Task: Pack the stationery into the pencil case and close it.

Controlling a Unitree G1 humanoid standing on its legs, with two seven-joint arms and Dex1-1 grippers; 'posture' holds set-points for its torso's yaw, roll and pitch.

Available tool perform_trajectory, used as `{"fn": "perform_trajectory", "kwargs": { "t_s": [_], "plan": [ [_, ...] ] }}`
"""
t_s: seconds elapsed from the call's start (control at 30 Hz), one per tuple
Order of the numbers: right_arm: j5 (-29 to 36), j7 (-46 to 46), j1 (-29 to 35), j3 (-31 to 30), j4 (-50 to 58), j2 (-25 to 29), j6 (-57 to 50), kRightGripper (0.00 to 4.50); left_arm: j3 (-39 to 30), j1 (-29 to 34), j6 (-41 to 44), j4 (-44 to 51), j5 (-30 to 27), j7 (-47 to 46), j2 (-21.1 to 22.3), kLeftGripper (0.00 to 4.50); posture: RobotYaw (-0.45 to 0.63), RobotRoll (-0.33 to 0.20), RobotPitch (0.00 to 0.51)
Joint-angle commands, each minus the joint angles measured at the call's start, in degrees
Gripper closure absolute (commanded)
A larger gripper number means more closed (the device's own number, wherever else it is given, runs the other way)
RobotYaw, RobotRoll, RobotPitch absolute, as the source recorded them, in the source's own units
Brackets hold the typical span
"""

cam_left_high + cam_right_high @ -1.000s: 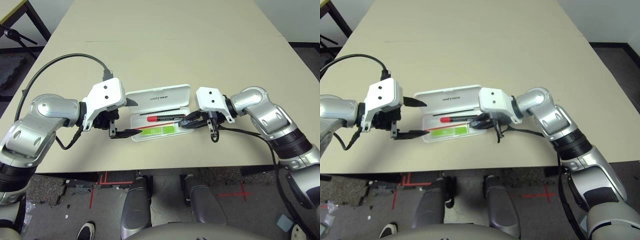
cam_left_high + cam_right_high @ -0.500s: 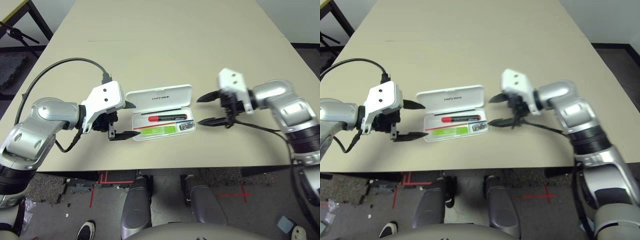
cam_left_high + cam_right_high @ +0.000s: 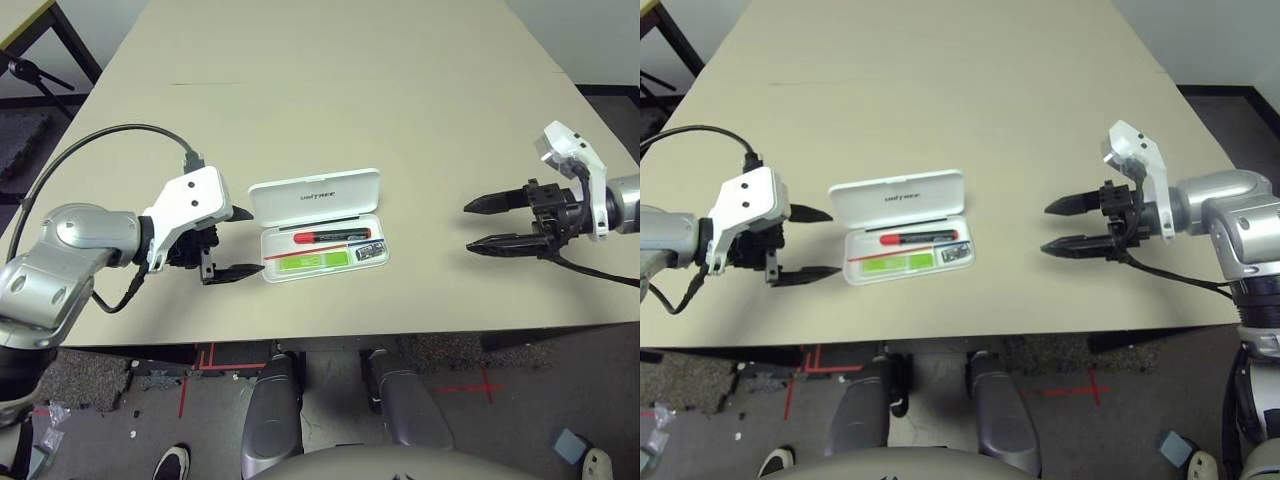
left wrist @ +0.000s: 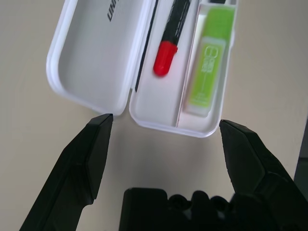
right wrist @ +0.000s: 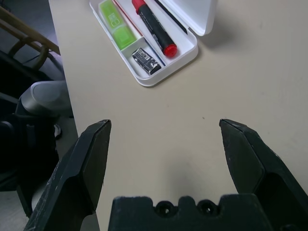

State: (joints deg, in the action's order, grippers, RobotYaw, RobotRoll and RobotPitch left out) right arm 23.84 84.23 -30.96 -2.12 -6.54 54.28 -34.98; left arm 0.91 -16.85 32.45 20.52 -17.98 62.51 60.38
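Pencil case (image 3: pixel 318 222) lies open at table centre, holding highlighter (image 3: pixel 314 260), marker (image 3: pixel 334 237) and, apparently, a small dark block (image 3: pixel 370 252). Left gripper (image 3: pixel 233 243) at 9 o'clock, right gripper (image 3: pixel 480 226) at 3 o'clock: both spread wide, empty.

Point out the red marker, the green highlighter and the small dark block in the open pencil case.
red marker (image 3: pixel 335 237), left eye view, on its red barrel.
green highlighter (image 3: pixel 318 260), left eye view, on its label.
small dark block (image 5: pixel 146 60), right wrist view, on its top face.
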Motion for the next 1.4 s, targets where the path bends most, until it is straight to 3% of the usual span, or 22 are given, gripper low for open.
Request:
{"fn": "perform_trajectory", "kwargs": {
  "t_s": [0.03,0.1,0.23,0.3,0.4,0.7,0.9,1.4],
  "plan": [
    [0.1,-1.1,0.9,-0.5,1.6,-1.0,0.5,0.00,1.1,2.3,-0.7,-3.4,4.7,-0.8,3.3,0.39,0.00,0.000,0.172],
    [0.0,-1.5,1.1,-0.6,1.8,-1.4,0.5,0.00,1.9,3.4,-1.8,-6.5,8.4,-1.8,5.4,0.91,0.00,0.000,0.172],
    [-0.1,-1.7,1.1,-0.8,1.6,-1.6,0.7,0.00,2.0,3.6,-3.2,-10.7,12.2,-3.4,6.3,2.51,0.00,0.000,0.173],
    [-0.2,-1.8,1.1,-0.9,1.4,-1.7,0.9,0.00,1.9,3.2,-3.9,-12.4,13.7,-4.4,5.8,3.31,0.01,0.000,0.174],
    [-0.5,-2.0,1.0,-1.2,1.2,-1.9,1.3,0.00,1.9,0.9,-4.8,-15.0,14.2,-7.2,1.7,4.47,0.00,0.000,0.173],
    [-0.8,-2.7,0.7,-1.5,0.9,-2.1,1.9,0.00,3.1,-5.8,-6.8,-23.1,17.1,-15.6,-10.4,4.47,-0.01,0.000,0.170],
    [-1.1,-3.5,1.2,-1.2,0.9,-1.9,2.1,0.00,4.0,-10.1,-5.3,-27.4,19.5,-21.1,-16.3,4.47,-0.02,0.000,0.168],
    [-0.8,-4.2,2.2,-0.6,1.1,-1.4,2.3,0.00,3.1,-10.9,-2.7,-21.5,12.5,-15.9,-22.6,4.47,-0.04,0.000,0.169]
  ]
}}
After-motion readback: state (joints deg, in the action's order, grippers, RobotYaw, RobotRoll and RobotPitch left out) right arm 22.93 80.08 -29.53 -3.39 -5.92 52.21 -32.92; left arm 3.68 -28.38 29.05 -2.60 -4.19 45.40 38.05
